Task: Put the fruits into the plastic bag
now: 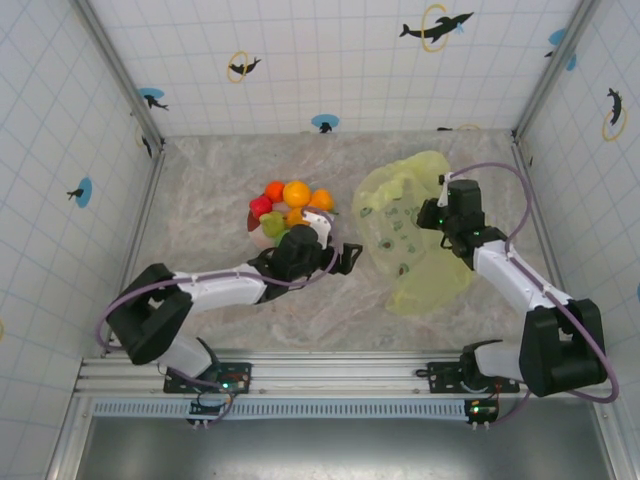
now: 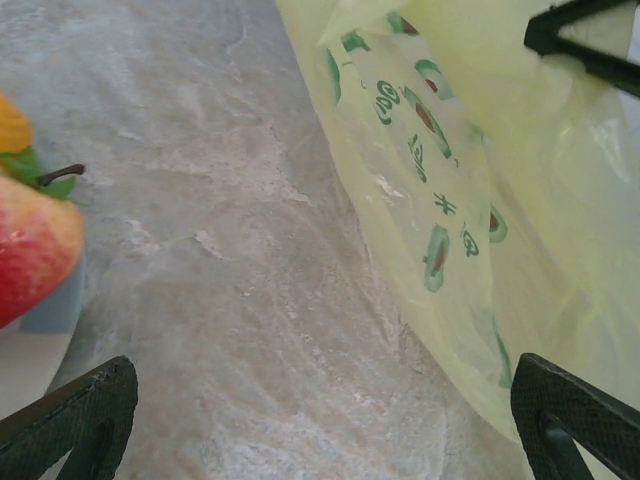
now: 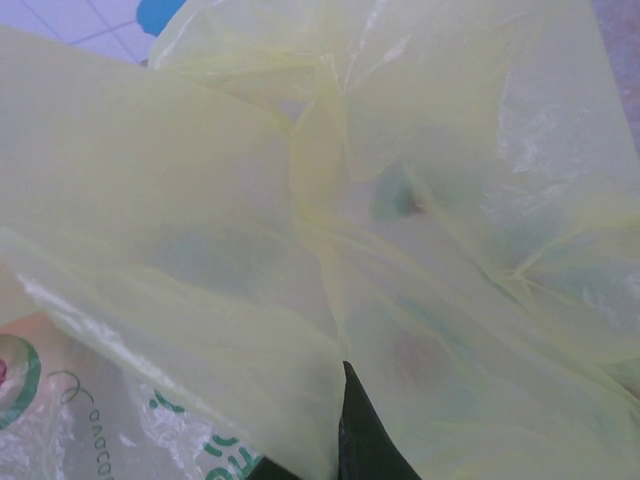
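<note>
The fruits [image 1: 290, 205] sit heaped together left of centre on the marble-patterned table [image 1: 231, 324], oranges at the far side, a red one on the left and a green one nearest; none is in the plastic bag [image 1: 410, 235] yet. The bag lies crumpled to their right, its printed side towards the pile.

The left gripper [image 1: 338, 242] hangs over bare table between the heap and the bag, jaws spread wide and holding nothing. Its wrist view shows a red-and-yellow fruit [image 2: 30, 250] at the left edge on a pale plate [image 2: 35, 350], with the bag's wall on the right.

The right gripper [image 1: 440, 215] is over the middle of the bag with its jaws closed. In its wrist view folds of yellow film gather round a dark fingertip [image 3: 360, 435], so it seems to be pinching the plastic, though the nip itself is hidden.

Likely trouble:
- the film is thin and slick, so a lift could pull it out of the pinch
- only one layer may be caught, leaving the mouth collapsed and no opening for a fruit
- the fruits are round and stacked, so a wide jaw coming into the heap may nudge neighbours off the plate and send them rolling
</note>
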